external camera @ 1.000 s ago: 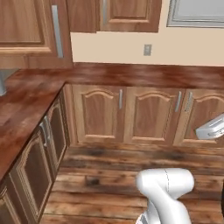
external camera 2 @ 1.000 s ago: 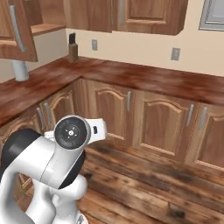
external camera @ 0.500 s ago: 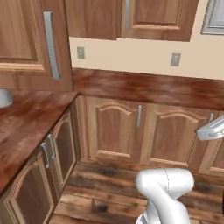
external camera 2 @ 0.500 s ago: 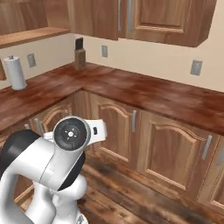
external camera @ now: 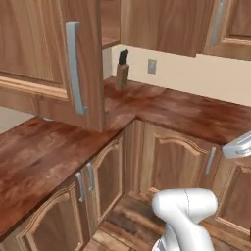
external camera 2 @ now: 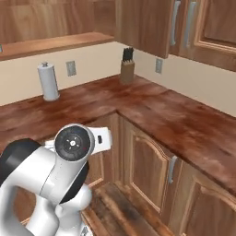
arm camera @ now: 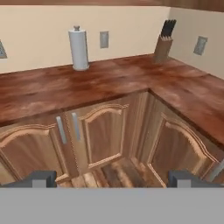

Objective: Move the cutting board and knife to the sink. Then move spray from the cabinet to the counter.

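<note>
White and dark, the arm (external camera 2: 60, 184) rises in the foreground of both base views, folded over a wooden plank floor (arm camera: 118, 173). In the hand view the end effector (arm camera: 111, 178) shows its two dark fingertips (arm camera: 41, 178) far apart at the lower edge, spread wide with nothing between them, pointed at the inside corner of the cabinets.

Beyond the floor stand brown lower cabinet doors (arm camera: 103, 131) with arched panels and slim grey handles. Above them the table (external camera 2: 175, 120), a glossy reddish-brown mottled top, runs in an L along two cream walls and meets in a corner.

On the left run of the table, close to the wall, a white paper towel roll (external camera 2: 48, 82) stands upright, with a grey wall outlet (external camera 2: 71, 68) just beside it. Near the corner, against the wall, sits a wooden knife block (external camera 2: 126, 69) with black handles sticking up; another outlet (external camera 2: 158, 65) lies to its right. Upper wooden cabinets (external camera: 54, 54) with long grey handles hang overhead.
</note>
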You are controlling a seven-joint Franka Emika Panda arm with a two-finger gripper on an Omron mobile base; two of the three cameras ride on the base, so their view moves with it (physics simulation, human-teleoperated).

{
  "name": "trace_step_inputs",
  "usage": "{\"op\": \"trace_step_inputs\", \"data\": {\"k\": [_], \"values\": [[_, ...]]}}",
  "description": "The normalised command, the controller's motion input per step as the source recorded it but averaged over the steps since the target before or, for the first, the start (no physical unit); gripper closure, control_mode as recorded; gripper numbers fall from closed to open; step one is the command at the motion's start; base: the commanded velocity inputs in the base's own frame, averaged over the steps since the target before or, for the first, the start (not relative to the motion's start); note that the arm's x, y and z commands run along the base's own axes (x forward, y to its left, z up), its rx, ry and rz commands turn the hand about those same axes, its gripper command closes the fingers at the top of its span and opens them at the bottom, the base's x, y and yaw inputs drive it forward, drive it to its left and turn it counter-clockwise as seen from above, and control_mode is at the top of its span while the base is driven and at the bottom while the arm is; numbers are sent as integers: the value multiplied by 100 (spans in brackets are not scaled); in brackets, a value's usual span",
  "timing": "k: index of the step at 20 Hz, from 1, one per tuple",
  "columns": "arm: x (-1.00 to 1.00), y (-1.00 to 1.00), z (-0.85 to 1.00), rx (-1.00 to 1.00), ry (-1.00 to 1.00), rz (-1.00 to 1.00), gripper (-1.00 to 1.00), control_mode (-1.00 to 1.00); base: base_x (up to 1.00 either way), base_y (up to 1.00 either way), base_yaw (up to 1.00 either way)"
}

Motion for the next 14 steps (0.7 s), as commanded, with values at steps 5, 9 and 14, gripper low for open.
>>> {"op": "trace_step_inputs", "data": {"k": [5, 9, 14], "values": [[0, 0, 0, 0, 0, 0, -100, 100, 100, 1, 60], [0, 0, 0, 0, 0, 0, -100, 100, 100, 11, 53], [0, 0, 0, 0, 0, 0, -100, 100, 100, 15, 45]]}}
